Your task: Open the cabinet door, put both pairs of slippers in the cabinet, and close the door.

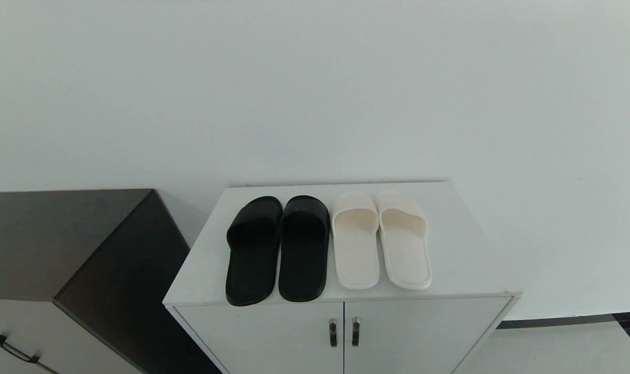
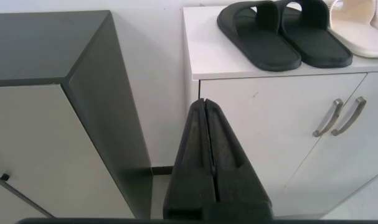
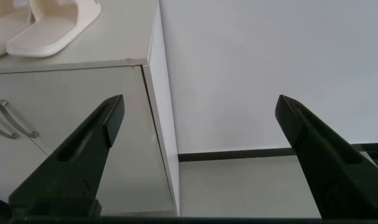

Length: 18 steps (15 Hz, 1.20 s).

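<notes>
Two smooth pairs, black slippers (image 1: pixel 276 249) & cream slippers (image 1: pixel 379 239), heels at white cabinet (image 1: pixel 460 249) front edge; L gripper (image 2: pixel 205 104) closed, R gripper (image 3: pixel 200 102) wide apart.

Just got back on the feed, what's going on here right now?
Nothing is being handled yet. The black slippers and the cream slippers sit side by side on top of the white cabinet, whose two doors are shut. The left claw is shut and empty, facing the cabinet's left side. The right claw is open and empty, facing the cabinet's right front edge.
</notes>
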Available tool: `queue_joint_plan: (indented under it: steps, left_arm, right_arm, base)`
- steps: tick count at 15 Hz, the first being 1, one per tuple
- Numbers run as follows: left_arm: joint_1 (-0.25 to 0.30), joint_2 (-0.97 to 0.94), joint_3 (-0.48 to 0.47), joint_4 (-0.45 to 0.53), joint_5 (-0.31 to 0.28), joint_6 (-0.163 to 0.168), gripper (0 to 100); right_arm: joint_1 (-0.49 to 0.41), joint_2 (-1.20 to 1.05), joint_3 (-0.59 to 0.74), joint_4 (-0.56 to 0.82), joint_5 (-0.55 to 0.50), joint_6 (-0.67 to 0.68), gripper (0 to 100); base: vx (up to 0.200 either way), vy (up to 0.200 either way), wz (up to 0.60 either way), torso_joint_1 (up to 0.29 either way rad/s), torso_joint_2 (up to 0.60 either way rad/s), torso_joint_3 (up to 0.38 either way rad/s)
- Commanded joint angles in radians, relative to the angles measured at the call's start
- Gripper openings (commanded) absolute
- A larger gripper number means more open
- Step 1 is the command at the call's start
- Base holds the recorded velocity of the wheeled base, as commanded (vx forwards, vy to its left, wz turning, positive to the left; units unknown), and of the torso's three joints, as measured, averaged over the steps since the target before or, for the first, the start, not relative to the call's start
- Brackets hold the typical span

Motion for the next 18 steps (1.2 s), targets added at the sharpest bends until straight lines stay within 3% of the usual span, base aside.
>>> queue_joint_plan:
  steps: [1, 18]
  left_arm:
    - [0.0, 0.001, 0.0, 0.0, -0.001, 0.001, 0]
    - [-0.001, 0.001, 0.0, 0.0, -0.001, -0.002, 0]
  right_arm:
    - [0.0, 0.001, 0.0, 0.0, 0.0, -0.001, 100]
    - [0.0, 0.001, -0.003, -0.007, 0.002, -0.07, 100]
  base:
    - [0.0, 0.0, 0.0, 0.0, 0.0, 0.0]
    - [0.0, 0.0, 0.0, 0.0, 0.0, 0.0]
